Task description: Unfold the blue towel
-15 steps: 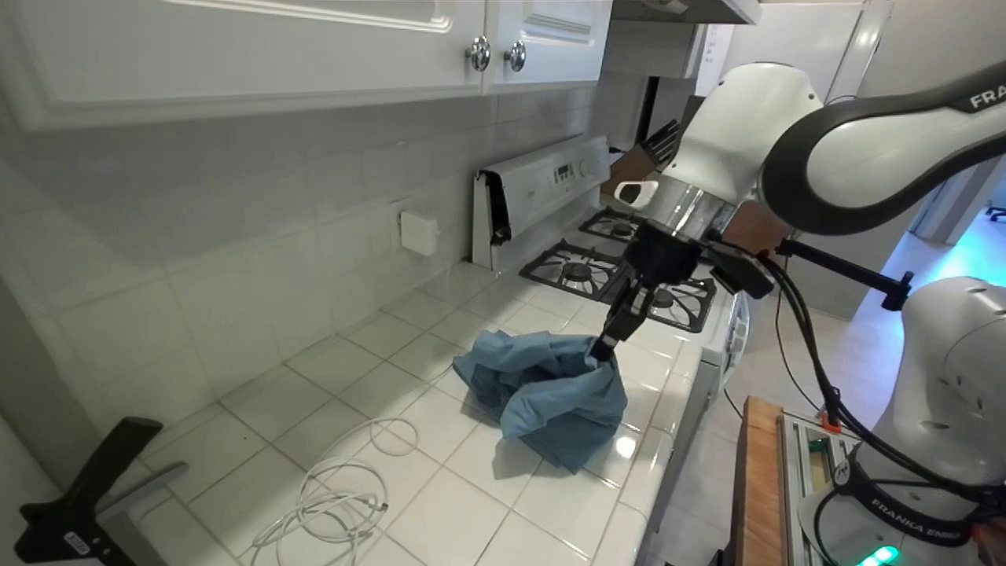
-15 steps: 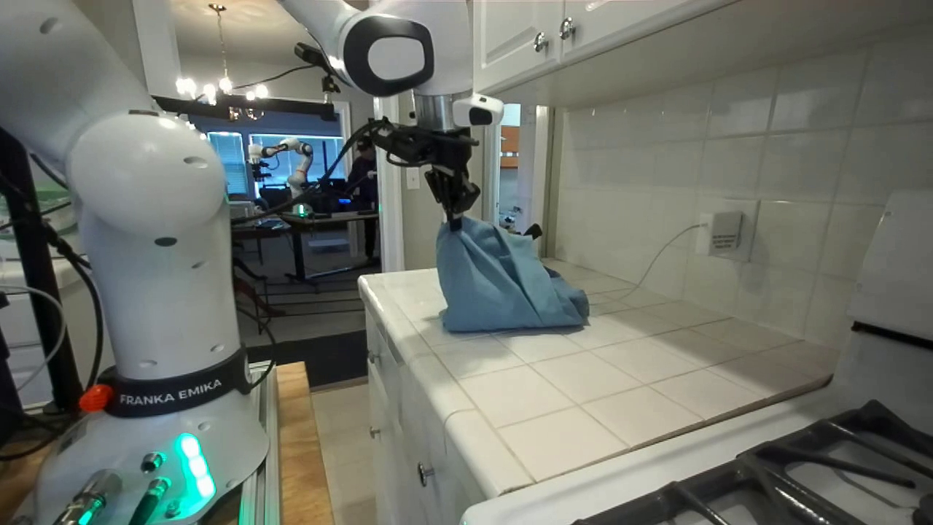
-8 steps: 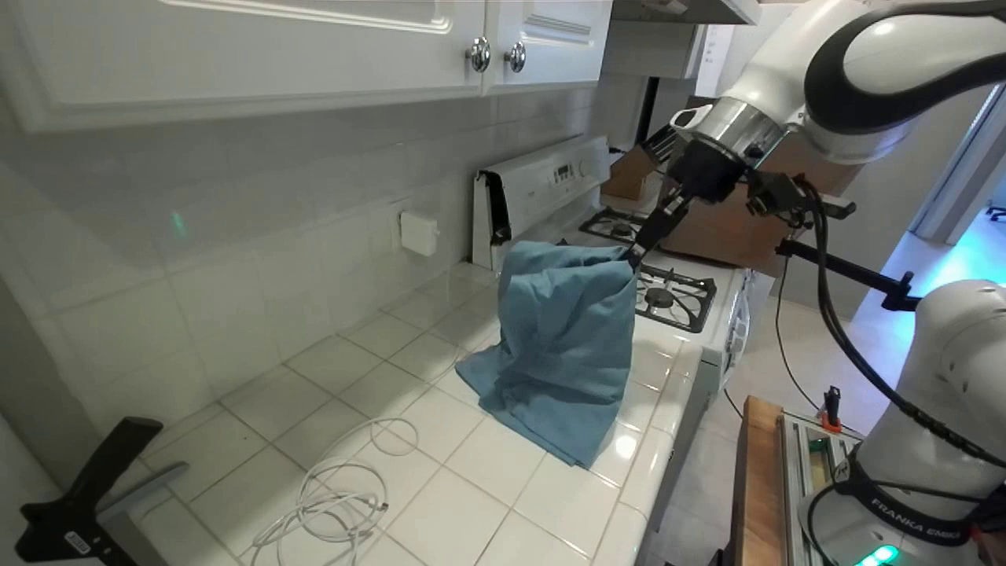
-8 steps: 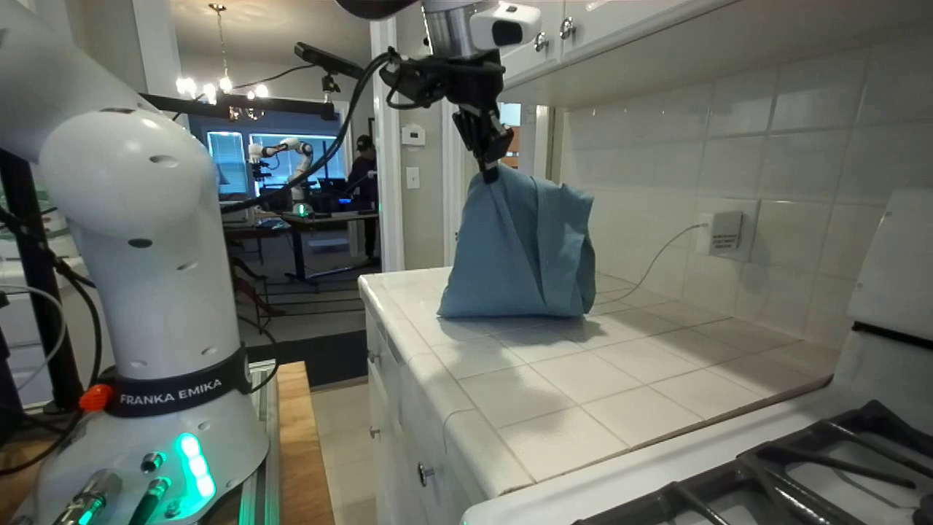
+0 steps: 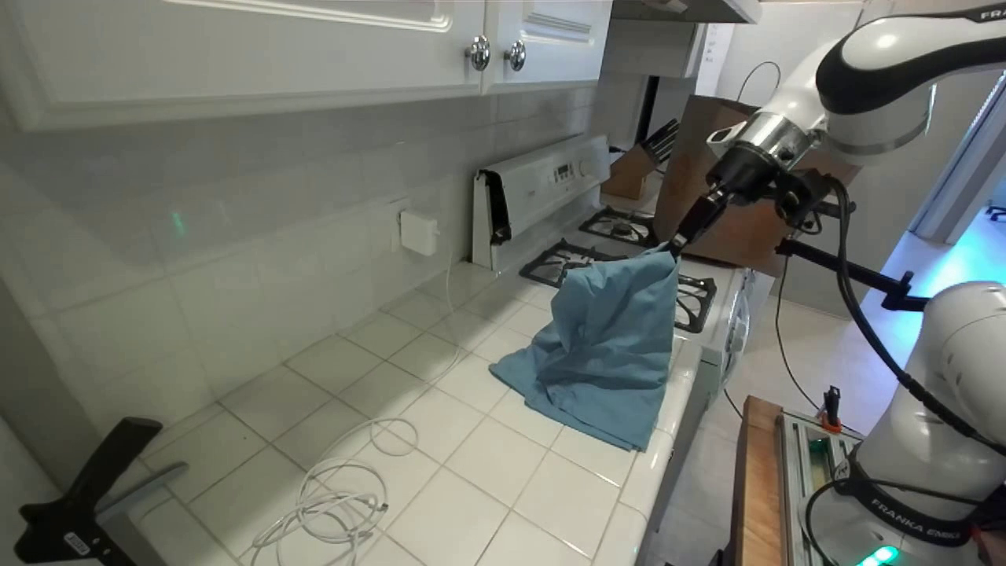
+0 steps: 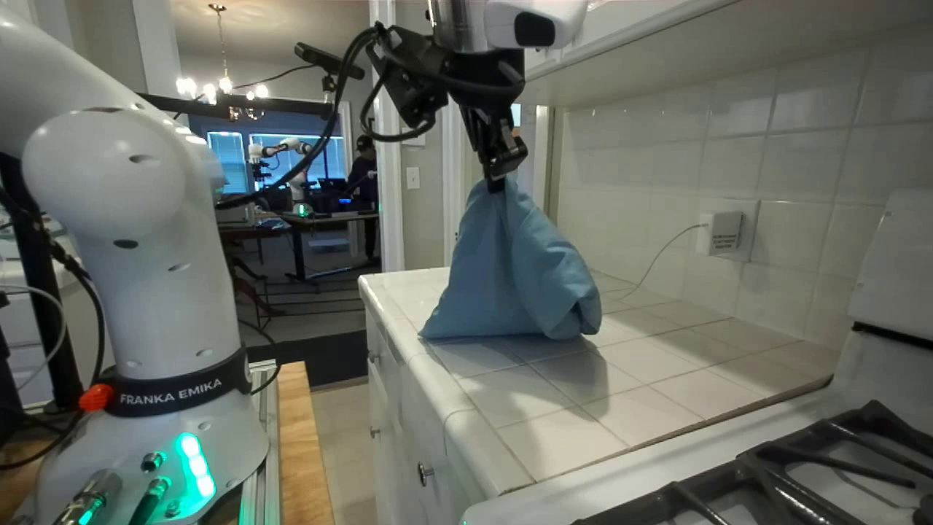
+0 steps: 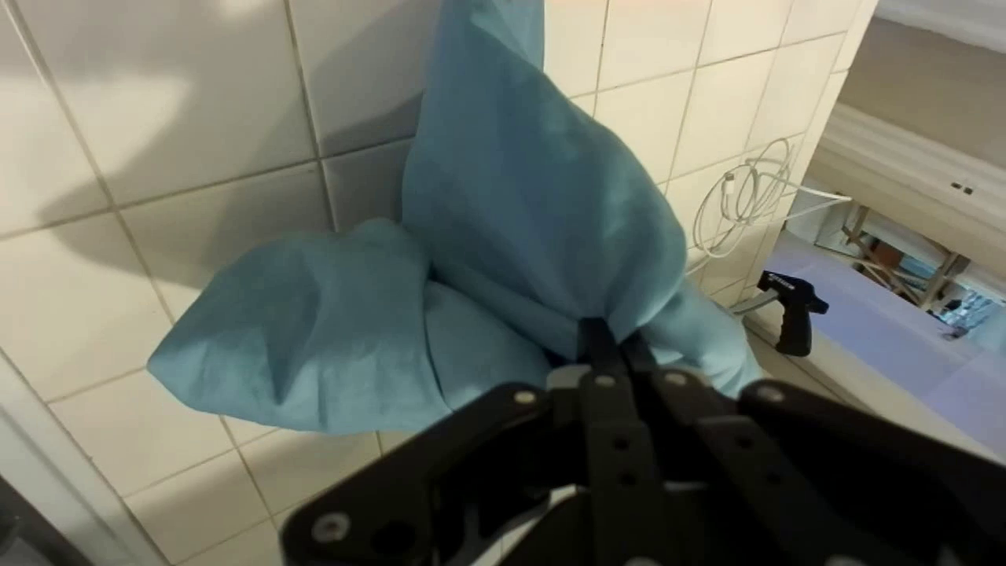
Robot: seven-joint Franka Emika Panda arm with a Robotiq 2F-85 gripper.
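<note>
I have the blue towel (image 5: 613, 346) over the tiled counter (image 5: 491, 503), between the coiled white cable (image 5: 346, 497) and the stove (image 5: 542, 189), its upper part raised in a peak and its lower edge lying on the surface near the front. It looks like thin, plain, soft cloth, so I'd judge it light, limp and hard to harm; it should follow any pull, yet fold back on itself once it goes slack. A firm pinch ought to stop it slipping, but a bunched hold could keep layers together, so I'd rather have a single edge or corner, and my next grab would be at a free end, perhaps the rolled lobe on the stove side. As for the gripper (image 7: 617, 334), its fingers stand nearly together with gathered towel nipped at the tips; in the wrist view only a narrow gap shows between them, and pleats run out from that spot. I can't tell how many layers are caught, or whether a corner is among them
</note>
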